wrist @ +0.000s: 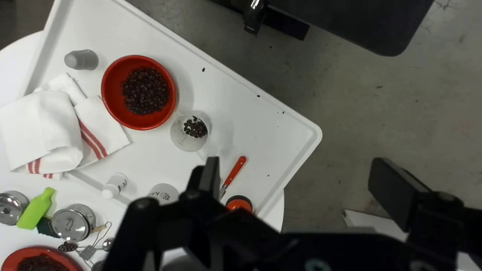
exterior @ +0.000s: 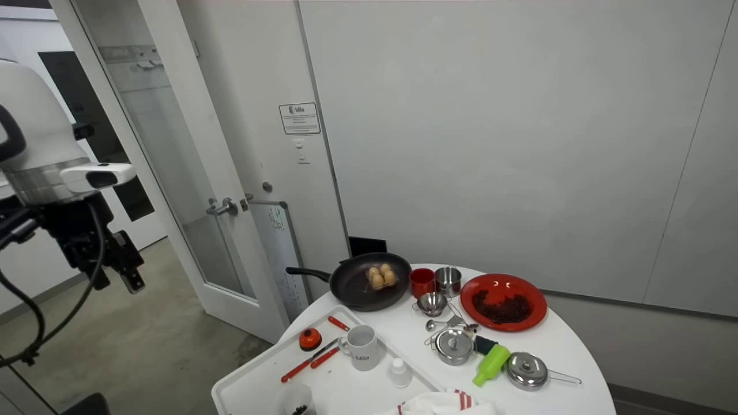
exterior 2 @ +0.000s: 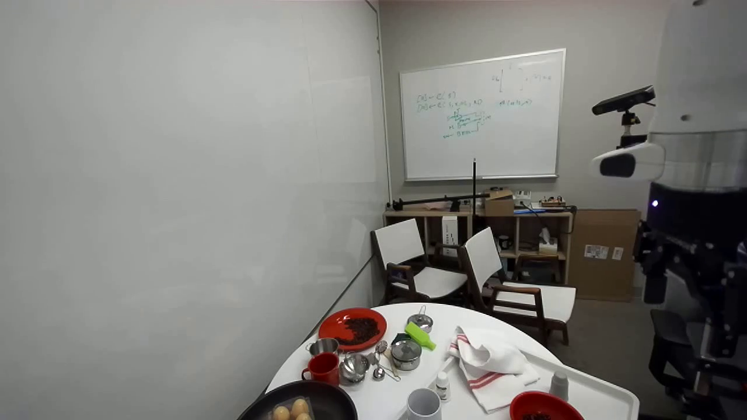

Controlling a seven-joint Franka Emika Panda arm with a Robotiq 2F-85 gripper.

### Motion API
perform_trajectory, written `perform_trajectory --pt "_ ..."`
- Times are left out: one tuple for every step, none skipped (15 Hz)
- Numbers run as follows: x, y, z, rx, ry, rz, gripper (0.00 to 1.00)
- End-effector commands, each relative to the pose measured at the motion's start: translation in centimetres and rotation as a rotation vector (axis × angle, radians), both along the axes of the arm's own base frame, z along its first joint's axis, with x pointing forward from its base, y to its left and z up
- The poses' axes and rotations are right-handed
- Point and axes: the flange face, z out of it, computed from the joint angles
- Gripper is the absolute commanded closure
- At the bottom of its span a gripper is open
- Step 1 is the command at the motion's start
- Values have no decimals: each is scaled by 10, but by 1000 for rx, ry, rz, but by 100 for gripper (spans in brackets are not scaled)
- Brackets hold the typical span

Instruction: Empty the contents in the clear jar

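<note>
Gripper point(wrist: 295, 169) hangs released, its fingers point(wrist: 210, 177) spread wide, floor and a corner of the tray showing between them. In both exterior views the arm point(exterior: 49, 127) stands off to the side of the round table point(exterior: 565, 346), well apart from everything on it.

Next out, in the wrist view: a red-handled knife point(wrist: 234, 171) and a mug point(wrist: 163, 192), both on the white tray point(wrist: 256, 131).

Beyond these, the clear jar point(wrist: 184, 142). Looks upright on the tray, no lid to be seen, a small heap of dark beans point(wrist: 196, 128) in its bottom. Red bowl point(wrist: 112, 84) just beside it, with a far larger heap of similar beans; whether the two touch, cannot tell.

Progress: jar ungrasped and not empty. If the job is to tip it out, the whole sequence appears left: reach, grasp, lift, pour, set down. Bowl seems the likeliest receiver. The wording could also mean filling the jar; then too most of the work seems undone.

Farther out: dark specks point(wrist: 258, 96) near the tray's edge, perhaps stray beans, too small to be sure. White towel point(wrist: 41, 128) lies on the bowl's other side.
</note>
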Motion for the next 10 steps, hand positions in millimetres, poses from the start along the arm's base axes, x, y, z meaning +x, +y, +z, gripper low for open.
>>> perform_trajectory --pt "17 10 -45 -69 0 53 0" --pt "17 13 -56 -98 -14 74 0" --pt "17 15 -66 -133 -35 96 0" --pt "19 17 -76 -172 -64 119 0" --pt "20 19 -85 -213 -103 129 0" --pt "21 18 -90 -239 -133 118 0" --pt "25 14 -95 -260 -171 84 0" --pt "28 11 -97 -278 -189 42 0" --pt "22 14 -89 -261 -146 89 0" --pt "24 11 -94 -274 -160 67 0"
